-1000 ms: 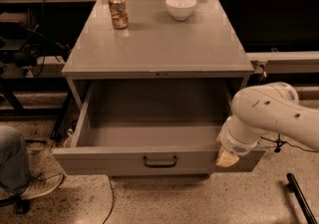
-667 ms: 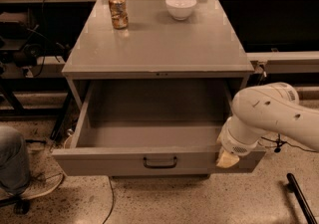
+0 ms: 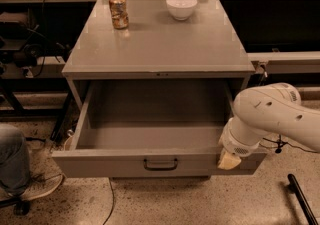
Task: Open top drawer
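Observation:
The top drawer of the grey cabinet stands pulled far out, and its plain grey box interior shows with nothing in it. Its front panel faces me with a small black bar handle at the centre. My white arm comes in from the right and bends down over the drawer's right front corner. The gripper sits at that corner, to the right of the handle and apart from it; only a pale tip of it shows.
A drink can and a white bowl stand at the back of the cabinet top. A person's leg and shoe are at the lower left. A black bar lies on the floor at lower right.

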`<state>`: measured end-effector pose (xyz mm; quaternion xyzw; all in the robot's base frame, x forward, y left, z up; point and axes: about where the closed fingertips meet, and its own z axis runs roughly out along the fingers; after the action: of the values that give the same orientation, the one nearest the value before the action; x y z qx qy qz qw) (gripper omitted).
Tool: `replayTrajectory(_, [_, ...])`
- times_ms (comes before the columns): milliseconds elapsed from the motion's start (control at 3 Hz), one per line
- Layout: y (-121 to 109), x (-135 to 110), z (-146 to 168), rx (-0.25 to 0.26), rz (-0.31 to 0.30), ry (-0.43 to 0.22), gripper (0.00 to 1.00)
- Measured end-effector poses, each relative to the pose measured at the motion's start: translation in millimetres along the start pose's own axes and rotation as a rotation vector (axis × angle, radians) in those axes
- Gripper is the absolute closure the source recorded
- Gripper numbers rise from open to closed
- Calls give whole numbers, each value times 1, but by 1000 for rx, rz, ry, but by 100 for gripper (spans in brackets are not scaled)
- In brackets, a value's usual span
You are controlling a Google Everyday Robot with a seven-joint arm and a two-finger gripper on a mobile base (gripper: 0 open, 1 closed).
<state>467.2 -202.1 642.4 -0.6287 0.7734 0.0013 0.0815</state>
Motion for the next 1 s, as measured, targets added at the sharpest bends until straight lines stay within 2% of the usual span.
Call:
replayTrajectory(333, [0, 1, -4, 7, -1, 4, 0])
replayTrajectory(667, [0, 4, -32, 58, -4, 33, 0])
replayTrajectory(1000, [9, 19, -119, 212, 18, 71, 0])
